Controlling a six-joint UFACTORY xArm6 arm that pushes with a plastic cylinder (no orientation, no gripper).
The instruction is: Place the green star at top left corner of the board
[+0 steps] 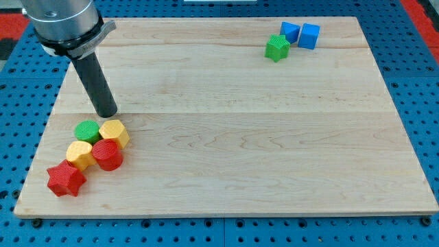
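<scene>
Tip point(108, 114) rests on the board point(240, 137), bare, just above the green cylinder point(87, 130).

The rod has no jaws and holds nothing. Far to the view's right of that cylinder, near the board's top edge, sits the green star point(277, 48): small, ribbed, bright green, touching a blue block point(290, 31), with a blue cube point(309, 36) beside.

A star point(277, 48) lies just left of a triangle and a cube, at the view's top right.
</scene>
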